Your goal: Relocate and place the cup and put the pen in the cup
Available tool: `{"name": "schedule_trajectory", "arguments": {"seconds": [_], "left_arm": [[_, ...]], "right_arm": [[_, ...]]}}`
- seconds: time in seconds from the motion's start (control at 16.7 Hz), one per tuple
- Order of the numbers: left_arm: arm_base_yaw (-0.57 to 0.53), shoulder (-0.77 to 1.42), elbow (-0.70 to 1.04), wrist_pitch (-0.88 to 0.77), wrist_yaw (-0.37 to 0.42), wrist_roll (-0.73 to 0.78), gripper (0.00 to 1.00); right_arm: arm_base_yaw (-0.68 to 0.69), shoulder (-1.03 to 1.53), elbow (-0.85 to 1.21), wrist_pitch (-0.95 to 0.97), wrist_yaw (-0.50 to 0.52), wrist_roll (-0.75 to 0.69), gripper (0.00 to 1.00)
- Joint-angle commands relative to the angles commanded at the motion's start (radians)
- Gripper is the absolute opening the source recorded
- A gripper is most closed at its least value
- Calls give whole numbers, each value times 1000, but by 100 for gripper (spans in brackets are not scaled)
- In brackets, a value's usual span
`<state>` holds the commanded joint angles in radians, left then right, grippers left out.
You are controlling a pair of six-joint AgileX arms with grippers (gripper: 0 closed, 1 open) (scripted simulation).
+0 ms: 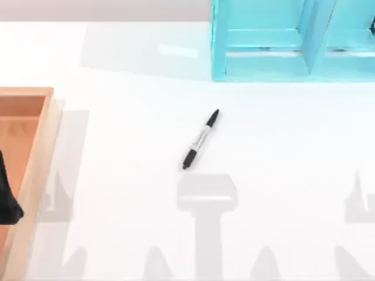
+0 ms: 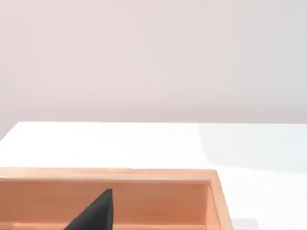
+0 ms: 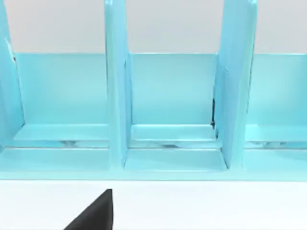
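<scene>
The pen (image 1: 200, 139) lies flat on the bare table (image 1: 293, 152) near its middle. It is slanted, with one black end toward the shelf (image 1: 263, 64) and the other toward the near edge. Nothing touches it, and it is well apart from both grippers. Lying loose in open space, it should be easy to reach from above, though a slim barrel flat on the table leaves little to close on.

From these views I cannot tell where the cup is. That matters, because the pen has nowhere to go until the cup stands somewhere reachable.

The left gripper (image 1: 7, 196) hangs at the table's left edge, over the wooden tray (image 1: 44, 134). In its wrist view, a dark part of the gripper (image 2: 96, 215) sits just in front of the tray's far wall (image 2: 105, 173), with white table beyond. Whether it is wide, narrow or holding something, I cannot tell. My judgement is that this arm is over the tray because the cup step comes first, and the pen is left alone until that is done.

The right gripper (image 3: 96, 215) looks straight at the teal shelf (image 3: 172, 96), over a strip of white table just ahead of the shelf's compartments. I cannot tell its opening either. It seems parked, well away from the pen. As it is nearer the table's right side, it looks the likelier arm to take the pen later.
</scene>
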<state>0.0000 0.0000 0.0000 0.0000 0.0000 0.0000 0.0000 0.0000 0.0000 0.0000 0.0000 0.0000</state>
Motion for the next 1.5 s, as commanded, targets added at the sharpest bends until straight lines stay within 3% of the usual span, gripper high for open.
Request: {"name": "schedule_trajectory", "arguments": {"seconds": [0.24,0.48,1.2,1.5], "left_arm": [[5,32,31,-31,0,5,100],[32,223,210,-193,-1,33,100],[163,1326,1149,-1004,-5,176,100],[200,1669,1439,-1251,-3,221,100]], "right_arm": [[0,0,0,0,0,0,100],[0,0,0,0,0,0,100],[0,0,0,0,0,0,100],[0,0,0,0,0,0,100]]}}
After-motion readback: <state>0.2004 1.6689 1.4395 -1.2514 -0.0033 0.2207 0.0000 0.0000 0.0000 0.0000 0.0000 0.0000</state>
